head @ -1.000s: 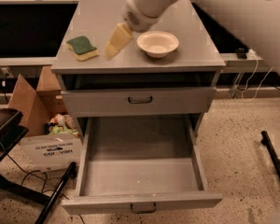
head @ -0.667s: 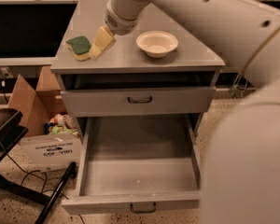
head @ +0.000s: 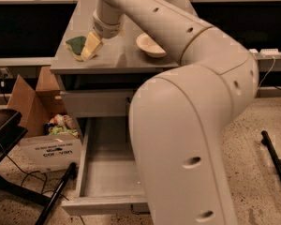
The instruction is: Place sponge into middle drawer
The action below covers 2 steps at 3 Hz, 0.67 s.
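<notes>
– So, where is the sponge sitting right now?

– It is lying on the cabinet top, toward the upper left of the frame, green face turned up and a strip of yellow foam showing along its near edge. The gripper is hanging right against its right side and covering part of it, so I cannot tell which way its long axis is running.

– Is the gripper grasping it?

– No, it is released.

– How many of each thing are you counting?

– One sponge and one cream bowl, which is resting to the right of the gripper, apart from the sponge. Two drawers are showing: the upper drawer is sitting closed, and the middle drawer is standing pulled out below it, at the lower left. The big pale arm is filling the right half.

– Any writing?

– One cardboard box on the floor at the left is carrying black lettering, too blurred to read.
</notes>
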### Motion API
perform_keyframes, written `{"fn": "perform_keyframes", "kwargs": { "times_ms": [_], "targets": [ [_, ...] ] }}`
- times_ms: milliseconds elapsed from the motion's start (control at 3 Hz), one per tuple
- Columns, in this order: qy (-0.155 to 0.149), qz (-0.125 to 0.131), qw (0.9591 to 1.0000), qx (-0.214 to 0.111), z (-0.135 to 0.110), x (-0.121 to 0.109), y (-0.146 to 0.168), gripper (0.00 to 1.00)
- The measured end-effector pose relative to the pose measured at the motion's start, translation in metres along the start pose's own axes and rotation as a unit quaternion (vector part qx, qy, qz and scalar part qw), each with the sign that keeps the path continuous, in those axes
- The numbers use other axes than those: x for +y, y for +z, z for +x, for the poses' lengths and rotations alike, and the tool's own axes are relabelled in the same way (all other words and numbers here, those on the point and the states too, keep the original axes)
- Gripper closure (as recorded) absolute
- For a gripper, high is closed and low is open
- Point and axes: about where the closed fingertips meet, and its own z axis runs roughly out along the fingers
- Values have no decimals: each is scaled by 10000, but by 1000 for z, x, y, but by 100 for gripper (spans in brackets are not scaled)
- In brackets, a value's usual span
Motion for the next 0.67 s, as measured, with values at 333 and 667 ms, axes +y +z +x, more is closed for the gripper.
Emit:
{"fn": "perform_keyframes", "kwargs": {
  "times_ms": [333,667],
  "targets": [
    [-144,-89,9999,26,-18,-5,25,0],
    [-47,-328,9994,-52,-32,6,35,27]
  ]
}}
